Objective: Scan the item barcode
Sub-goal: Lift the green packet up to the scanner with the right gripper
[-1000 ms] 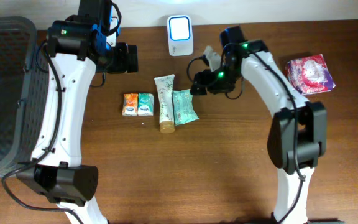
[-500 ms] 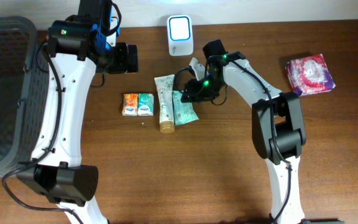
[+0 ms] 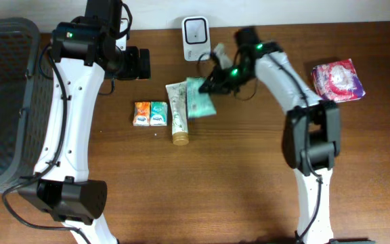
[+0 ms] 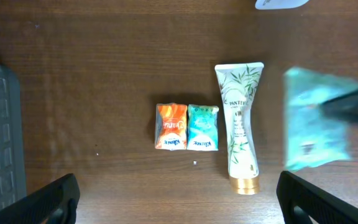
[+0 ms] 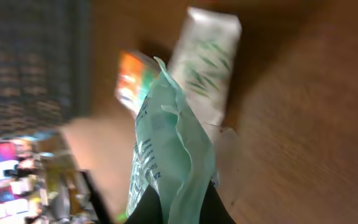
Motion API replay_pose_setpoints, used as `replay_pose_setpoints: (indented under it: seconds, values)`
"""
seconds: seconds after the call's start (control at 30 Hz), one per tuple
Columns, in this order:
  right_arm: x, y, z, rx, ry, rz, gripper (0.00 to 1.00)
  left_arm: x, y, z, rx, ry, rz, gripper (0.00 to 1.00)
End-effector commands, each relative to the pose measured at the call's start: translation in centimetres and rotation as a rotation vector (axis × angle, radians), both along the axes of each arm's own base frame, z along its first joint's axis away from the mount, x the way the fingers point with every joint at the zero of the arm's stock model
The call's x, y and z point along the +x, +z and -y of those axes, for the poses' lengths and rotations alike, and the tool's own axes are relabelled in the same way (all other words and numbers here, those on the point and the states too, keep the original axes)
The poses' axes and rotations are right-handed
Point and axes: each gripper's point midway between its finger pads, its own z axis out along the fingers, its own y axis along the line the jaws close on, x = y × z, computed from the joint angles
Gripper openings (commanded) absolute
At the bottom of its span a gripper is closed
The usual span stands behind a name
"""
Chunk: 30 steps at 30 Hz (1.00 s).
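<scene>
R jaws clamped on the teal packet (image 3: 198, 100) – it's held up off the surface (image 3: 249, 176), near the barcode scanner (image 3: 196, 30), partly over the Pantene tube (image 3: 179, 114). L jaws wide apart – empty.

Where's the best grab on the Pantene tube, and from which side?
Come straight down from above and pinch across the narrow lower body of the Pantene tube, just above its gold cap. It lies flat, and the crimped end flares wider; the tissue packs sit apart beside it.
</scene>
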Motion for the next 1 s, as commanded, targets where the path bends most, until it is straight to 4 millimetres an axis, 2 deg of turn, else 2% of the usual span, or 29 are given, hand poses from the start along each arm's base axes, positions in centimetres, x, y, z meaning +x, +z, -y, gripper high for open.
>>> replay_pose_setpoints:
  seconds: [0.0, 0.03, 0.1, 0.2, 0.33, 0.4, 0.43, 0.63, 0.83, 0.97]
  values:
    - [0.1, 10.7, 0.3, 0.3, 0.046, 0.104, 0.04, 0.1, 0.4, -0.3, 0.005, 0.006, 0.014, 0.99]
    - [-0.2, 12.5, 0.2, 0.39, 0.076, 0.112, 0.04, 0.1, 0.4, -0.3, 0.005, 0.006, 0.013, 0.99]
    - [-0.3, 14.3, 0.3, 0.451, 0.099, 0.142, 0.04, 0.1, 0.4, -0.3, 0.005, 0.006, 0.013, 0.99]
    - [0.7, 14.5, 0.9, 0.311, 0.056, 0.248, 0.04, 0.1, 0.4, -0.3, 0.005, 0.006, 0.014, 0.99]
    - [0.2, 18.7, 1.6, 0.133, 0.051, 0.508, 0.04, 0.1, 0.4, -0.3, 0.005, 0.006, 0.013, 0.99]
    - [-0.5, 20.9, 2.1, 0.115, 0.052, 0.581, 0.04, 0.1, 0.4, -0.3, 0.005, 0.006, 0.013, 0.99]
    - [-0.9, 21.4, 2.1, 0.117, 0.052, 0.586, 0.04, 0.1, 0.4, -0.3, 0.005, 0.006, 0.013, 0.99]
    - [-3.3, 19.7, 1.9, 0.095, 0.079, 0.456, 0.04, 0.1, 0.4, -0.3, 0.005, 0.006, 0.014, 0.99]
    - [-4.5, 18.8, 2.1, 0.075, 0.077, 0.371, 0.04, 0.1, 0.4, -0.3, 0.005, 0.006, 0.014, 0.99]
    - [-4.8, 17.1, 2.9, 0.0, 0.056, 0.31, 0.04, 0.1, 0.4, -0.3, 0.005, 0.006, 0.013, 0.99]
